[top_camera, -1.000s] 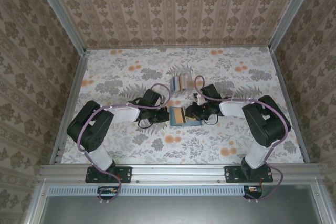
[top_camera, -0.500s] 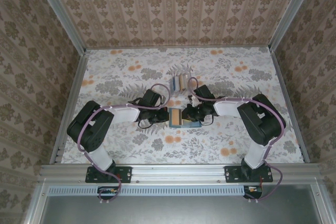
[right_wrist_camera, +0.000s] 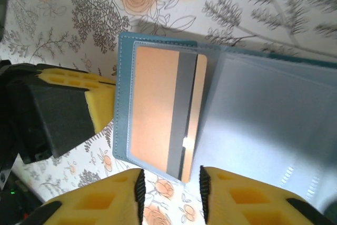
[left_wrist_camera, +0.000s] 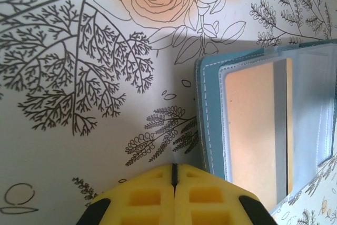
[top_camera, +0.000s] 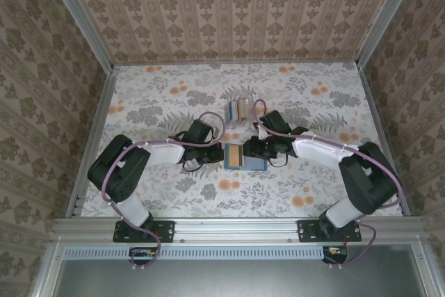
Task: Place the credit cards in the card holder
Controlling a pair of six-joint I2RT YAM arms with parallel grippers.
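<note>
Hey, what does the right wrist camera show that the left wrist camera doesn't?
Right wrist view: the right gripper, jaws parted just below the tan card, the left gripper seen from outside beside the card holder, and part of the holder's open spread. Left wrist view: the left gripper's jaws pressed shut, seen from behind. Both: the teal holder's stitched edge, the tan grey-striped card in its clear pocket, and the flowered table.

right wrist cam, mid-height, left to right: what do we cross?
left pincer → card holder, teal edge → tan card with its grey stripe, in a sleeve → clear sleeves
</note>
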